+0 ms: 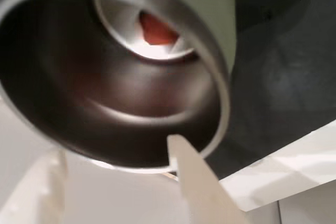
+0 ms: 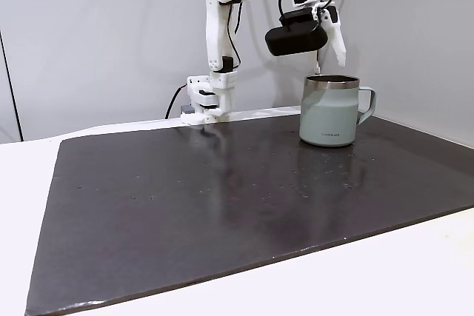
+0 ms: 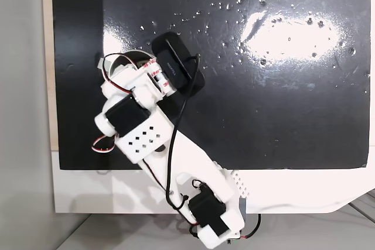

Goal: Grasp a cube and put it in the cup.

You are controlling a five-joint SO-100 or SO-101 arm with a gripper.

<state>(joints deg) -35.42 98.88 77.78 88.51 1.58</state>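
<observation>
— Wrist view: we see the reddish-orange cube (image 1: pixel 156 30) on the steel floor of the cup (image 1: pixel 223 114), toward twelve o'clock.
— In a fixed view, our gripper (image 2: pixel 330 51) hangs above the mug (image 2: pixel 329 111), fingers apart and empty.

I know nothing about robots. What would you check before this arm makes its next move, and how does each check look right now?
1. Cube lies inside the cup: ok.
2. Gripper holds nothing, fingers apart: ok.
3. Cup stands upright on the dark mat: ok.
4. Fingertip clear of the steel rim: cannot tell, they overlap in the wrist view.
5. Path upward free: ok, judging from a fixed view.
</observation>
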